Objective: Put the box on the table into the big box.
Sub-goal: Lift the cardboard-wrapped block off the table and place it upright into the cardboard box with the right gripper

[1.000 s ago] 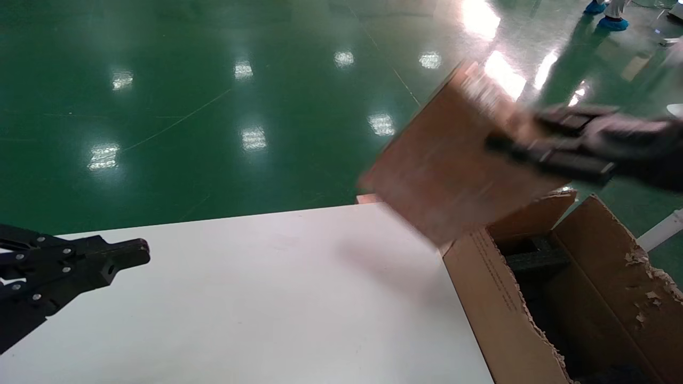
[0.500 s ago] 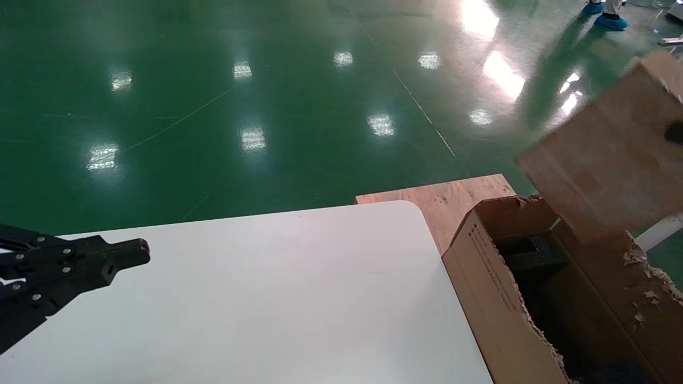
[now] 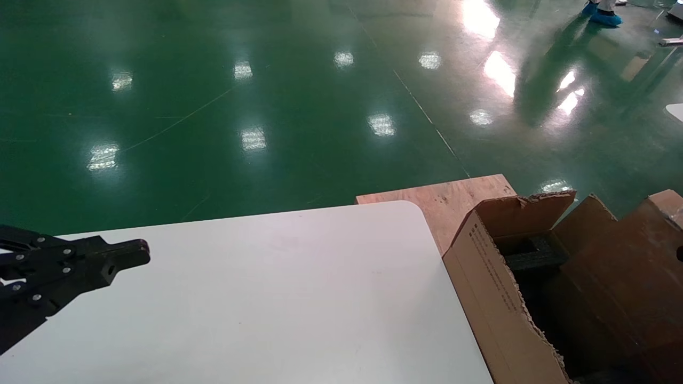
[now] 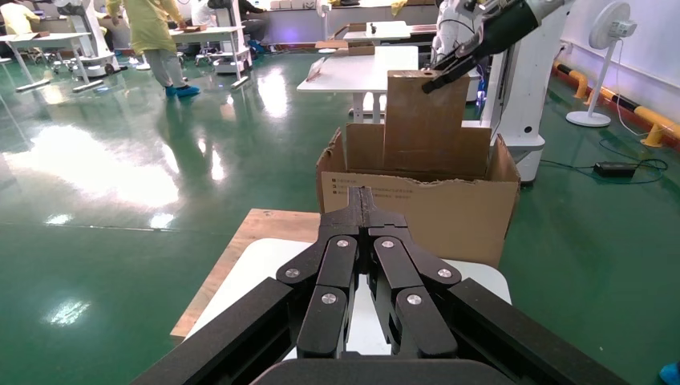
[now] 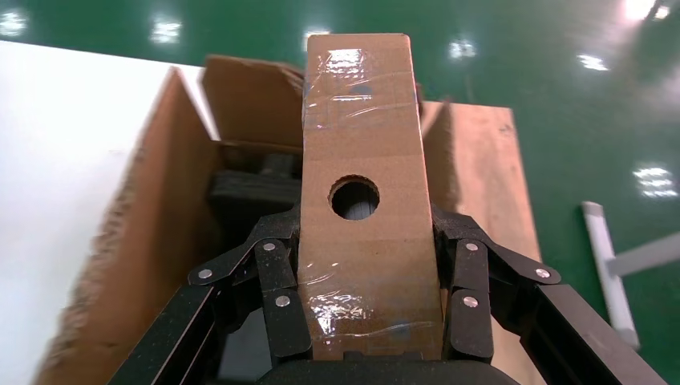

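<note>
The box [image 5: 361, 144], brown with glossy tape and one round hole, stands on edge between the fingers of my right gripper [image 5: 365, 233], which is shut on it. In the head view the box [image 3: 635, 272] hangs partly inside the big box [image 3: 496, 298], a torn carton beside the table's right end with black foam [image 3: 533, 256] inside. The left wrist view shows the box [image 4: 425, 120] upright in the big box [image 4: 417, 212], with the right gripper [image 4: 445, 76] on its top edge. My left gripper [image 3: 128, 256] is shut and empty over the white table [image 3: 293, 298].
A brown plywood board [image 3: 453, 194] lies under the carton, past the table's far right corner. Green floor lies all around. A white pole [image 5: 609, 265] lies on the floor beside the carton. People and other tables stand far off in the left wrist view.
My right gripper carried the box from above the table's far right corner to the right, then down into the big box's opening. The left arm has not moved.
</note>
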You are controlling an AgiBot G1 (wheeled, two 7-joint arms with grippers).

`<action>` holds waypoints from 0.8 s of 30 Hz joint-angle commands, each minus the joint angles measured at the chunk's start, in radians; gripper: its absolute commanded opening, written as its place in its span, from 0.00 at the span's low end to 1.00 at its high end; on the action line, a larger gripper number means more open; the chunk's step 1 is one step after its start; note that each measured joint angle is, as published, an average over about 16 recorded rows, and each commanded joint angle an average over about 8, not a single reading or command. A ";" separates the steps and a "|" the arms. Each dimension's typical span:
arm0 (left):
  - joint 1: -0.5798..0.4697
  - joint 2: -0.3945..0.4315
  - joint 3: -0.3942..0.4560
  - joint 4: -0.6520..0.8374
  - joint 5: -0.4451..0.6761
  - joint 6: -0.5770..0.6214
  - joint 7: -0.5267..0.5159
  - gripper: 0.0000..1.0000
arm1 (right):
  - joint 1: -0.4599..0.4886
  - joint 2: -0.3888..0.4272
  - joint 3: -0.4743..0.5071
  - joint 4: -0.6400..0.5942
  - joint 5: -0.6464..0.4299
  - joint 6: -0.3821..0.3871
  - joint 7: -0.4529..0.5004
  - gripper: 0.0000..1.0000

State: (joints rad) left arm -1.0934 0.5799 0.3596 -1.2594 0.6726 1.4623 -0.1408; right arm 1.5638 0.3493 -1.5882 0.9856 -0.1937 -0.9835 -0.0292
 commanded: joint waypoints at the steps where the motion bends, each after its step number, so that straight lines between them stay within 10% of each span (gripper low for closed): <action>1: 0.000 0.000 0.000 0.000 0.000 0.000 0.000 0.00 | 0.031 0.006 -0.065 0.021 0.029 0.049 -0.023 0.00; 12: 0.000 0.000 0.000 0.000 0.000 0.000 0.000 0.00 | 0.330 0.055 -0.359 0.152 0.212 0.272 -0.271 0.00; 24: 0.000 0.000 0.000 0.000 0.000 0.000 0.000 0.00 | 0.499 0.100 -0.550 0.209 0.285 0.304 -0.390 0.00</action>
State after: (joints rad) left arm -1.0935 0.5798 0.3598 -1.2594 0.6725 1.4622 -0.1407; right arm 2.0513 0.4482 -2.1273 1.1900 0.0855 -0.6773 -0.4141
